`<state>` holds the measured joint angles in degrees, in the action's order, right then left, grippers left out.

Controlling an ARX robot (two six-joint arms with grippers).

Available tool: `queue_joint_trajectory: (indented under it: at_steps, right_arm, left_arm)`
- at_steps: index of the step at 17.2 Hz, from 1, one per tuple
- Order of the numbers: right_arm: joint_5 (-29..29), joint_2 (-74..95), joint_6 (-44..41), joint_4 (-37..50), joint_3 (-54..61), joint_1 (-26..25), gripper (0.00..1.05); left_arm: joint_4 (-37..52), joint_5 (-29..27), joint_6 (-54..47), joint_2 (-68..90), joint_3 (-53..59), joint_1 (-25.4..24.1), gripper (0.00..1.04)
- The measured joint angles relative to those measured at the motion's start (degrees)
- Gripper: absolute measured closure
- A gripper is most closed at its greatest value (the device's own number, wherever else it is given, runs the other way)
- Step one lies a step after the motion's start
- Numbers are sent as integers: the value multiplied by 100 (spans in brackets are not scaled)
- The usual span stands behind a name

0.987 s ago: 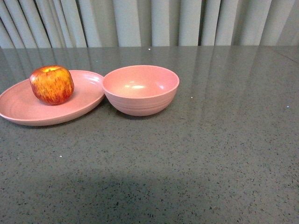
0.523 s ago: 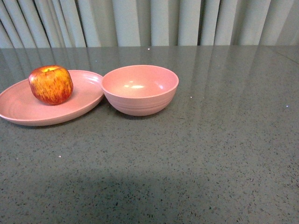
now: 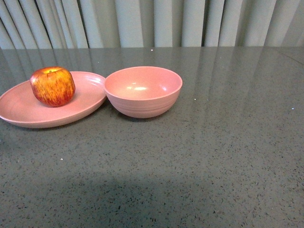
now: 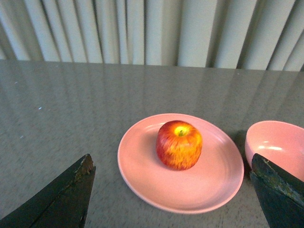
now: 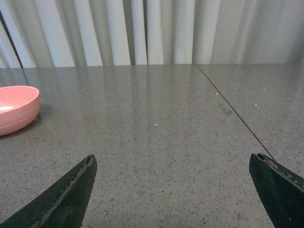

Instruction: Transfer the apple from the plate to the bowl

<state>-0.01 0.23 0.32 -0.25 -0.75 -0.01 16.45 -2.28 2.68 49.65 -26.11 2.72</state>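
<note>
The red apple (image 3: 52,86) streaked with yellow sits upright on the shallow pink plate (image 3: 28,114) at the left of the table. The deep pink bowl (image 3: 143,91) stands just right of the plate, touching its rim, and is empty. Neither arm shows in the front view. In the left wrist view the apple (image 4: 179,145) rests mid-plate (image 4: 142,175), ahead of my open, empty left gripper (image 4: 173,164), with the bowl (image 4: 278,145) at the edge. My right gripper (image 5: 173,161) is open and empty over bare table, the bowl (image 5: 16,108) off to its side.
The table is a dark grey speckled stone top (image 3: 213,152). A thin seam (image 5: 232,114) runs across it in the right wrist view. Pale pleated curtains (image 3: 152,21) hang behind the far edge.
The front view wobbles by a few pixels; apple, plate and bowl keep their places relative to each other. No arm has come into view.
</note>
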Motion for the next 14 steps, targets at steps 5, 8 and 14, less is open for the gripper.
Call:
queue_joint_trajectory:
  at_steps: [5,8,14]
  right_arm:
    - [-2,2,0,2,0,0,7]
    - [0,0,2,2,0,0,7]
    - [0,0,2,0,0,0,7]
  left_arm:
    - [-557,640,-155,2924,-2155,24,7]
    - [-793,612,-223,3888,-2999,90,7]
    - [-1040,407,-339,4765,-3488,92,7]
